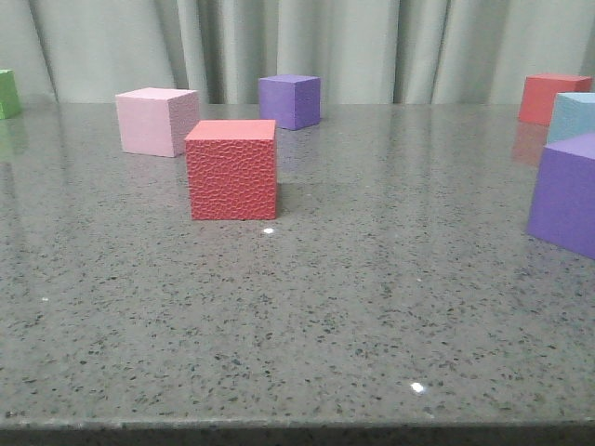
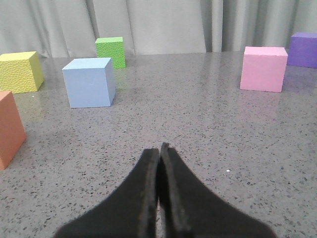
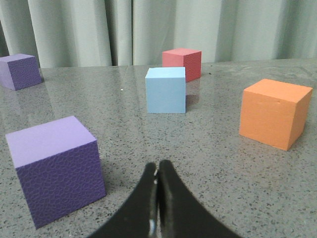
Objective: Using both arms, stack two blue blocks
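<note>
Over the speckled counter (image 1: 307, 316), hovering with both hands pressed closed and gripping nothing, left hand (image 2: 159, 151) facing one blue block (image 2: 89, 82) well apart toward the left edge, right hand (image 3: 158, 168) facing the other blue block (image 3: 166, 89) toward the right edge.

2 pale blue blocks, both upright on desk, well apart: one (image 2: 89, 82) far left, other (image 3: 166, 90) far right.
</note>
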`<state>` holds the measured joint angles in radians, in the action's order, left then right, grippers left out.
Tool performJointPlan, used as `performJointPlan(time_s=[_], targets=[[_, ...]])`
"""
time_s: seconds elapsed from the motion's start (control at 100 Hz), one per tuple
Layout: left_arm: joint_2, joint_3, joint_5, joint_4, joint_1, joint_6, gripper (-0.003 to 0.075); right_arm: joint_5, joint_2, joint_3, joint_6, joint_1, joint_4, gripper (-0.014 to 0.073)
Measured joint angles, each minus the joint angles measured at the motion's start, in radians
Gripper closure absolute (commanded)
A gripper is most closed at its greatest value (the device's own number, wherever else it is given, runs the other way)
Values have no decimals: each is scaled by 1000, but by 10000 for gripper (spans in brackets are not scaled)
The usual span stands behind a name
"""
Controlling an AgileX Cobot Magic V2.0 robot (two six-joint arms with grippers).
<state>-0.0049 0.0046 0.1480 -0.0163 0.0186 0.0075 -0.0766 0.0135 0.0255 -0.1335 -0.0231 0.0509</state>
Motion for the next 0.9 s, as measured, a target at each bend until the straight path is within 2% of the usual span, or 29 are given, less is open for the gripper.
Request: performJointPlan(time_s=[0.9], targets=[[0,0,-5,0,0,0,739,10,0,0,0,0,-2,661]])
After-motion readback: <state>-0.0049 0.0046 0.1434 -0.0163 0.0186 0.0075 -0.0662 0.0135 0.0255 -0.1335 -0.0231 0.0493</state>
